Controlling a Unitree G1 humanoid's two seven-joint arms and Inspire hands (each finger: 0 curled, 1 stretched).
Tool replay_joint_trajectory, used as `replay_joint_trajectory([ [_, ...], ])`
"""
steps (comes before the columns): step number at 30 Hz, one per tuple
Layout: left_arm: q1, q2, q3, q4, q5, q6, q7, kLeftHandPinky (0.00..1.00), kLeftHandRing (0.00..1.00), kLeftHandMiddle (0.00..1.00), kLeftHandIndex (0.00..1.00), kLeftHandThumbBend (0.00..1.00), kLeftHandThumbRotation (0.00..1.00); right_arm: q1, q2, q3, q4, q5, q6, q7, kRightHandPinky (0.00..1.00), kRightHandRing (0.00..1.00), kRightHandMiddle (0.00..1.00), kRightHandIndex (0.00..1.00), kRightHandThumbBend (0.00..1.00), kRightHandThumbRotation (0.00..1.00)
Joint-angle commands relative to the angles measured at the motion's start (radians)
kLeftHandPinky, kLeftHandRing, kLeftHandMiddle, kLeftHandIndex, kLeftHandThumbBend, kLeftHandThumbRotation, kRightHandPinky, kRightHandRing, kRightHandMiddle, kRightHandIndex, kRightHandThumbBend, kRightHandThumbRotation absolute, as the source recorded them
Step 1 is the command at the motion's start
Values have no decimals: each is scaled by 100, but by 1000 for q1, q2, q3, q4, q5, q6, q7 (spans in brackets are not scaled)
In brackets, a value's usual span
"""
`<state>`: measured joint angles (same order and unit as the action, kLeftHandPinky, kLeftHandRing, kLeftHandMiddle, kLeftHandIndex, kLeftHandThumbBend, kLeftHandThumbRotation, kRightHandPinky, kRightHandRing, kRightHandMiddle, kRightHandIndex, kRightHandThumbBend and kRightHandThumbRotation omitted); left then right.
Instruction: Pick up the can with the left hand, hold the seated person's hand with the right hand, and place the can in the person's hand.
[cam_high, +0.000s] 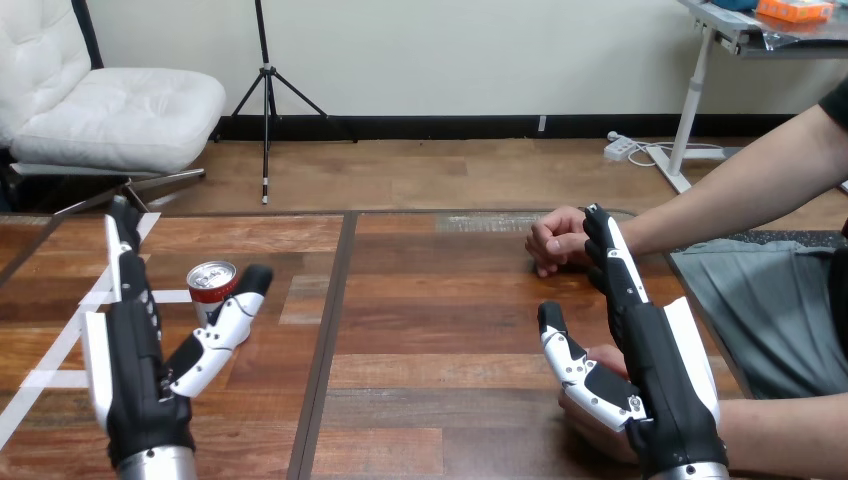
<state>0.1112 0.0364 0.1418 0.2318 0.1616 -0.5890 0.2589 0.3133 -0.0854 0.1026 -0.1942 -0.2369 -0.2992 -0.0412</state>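
One can stands between the left hand's straight fingers and thumb

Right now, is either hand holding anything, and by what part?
Nothing is held. The left hand is open beside the can; the right hand lies open over the person's nearer hand, fingers straight.

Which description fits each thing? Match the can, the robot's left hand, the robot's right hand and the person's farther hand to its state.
Things:
1. can
2. left hand
3. right hand
4. person's farther hand

States:
A. curled into a fist on the table
B. open, over the person's nearer hand
C. upright, silver top
D. open, thumb beside the can

Pairs: 1-C, 2-D, 3-B, 4-A
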Motion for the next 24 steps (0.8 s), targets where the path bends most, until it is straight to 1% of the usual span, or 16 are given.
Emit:
replay_joint_trajectory([
  [1,-91,23,2,18,14,27,5,100,100,100,100,88,44,-48,-1,-7,-45,7,-1,4,100,100,100,100,14,0],
  [4,-104,25,4,28,20,50,13,100,100,100,100,90,44,-47,-1,-7,-45,8,-4,5,100,100,100,100,14,0],
  [8,-118,31,2,25,62,109,43,100,100,100,100,93,46,-45,-1,-7,-46,13,-5,7,100,100,100,100,14,0],
  [10,-122,33,0,23,76,129,53,100,100,100,100,95,48,-44,0,-7,-47,14,-5,7,100,100,100,100,14,0],
  [19,-150,48,-6,42,77,165,50,100,100,100,100,97,49,-40,0,-6,-55,13,4,9,100,100,100,100,13,0],
  [22,-155,56,-10,41,86,192,50,100,100,100,100,98,49,-38,0,-5,-57,13,6,10,100,100,100,100,13,0],
  [24,-158,62,-14,35,99,220,51,100,100,100,100,99,50,-37,0,-5,-58,11,6,11,100,100,100,100,13,0],
])
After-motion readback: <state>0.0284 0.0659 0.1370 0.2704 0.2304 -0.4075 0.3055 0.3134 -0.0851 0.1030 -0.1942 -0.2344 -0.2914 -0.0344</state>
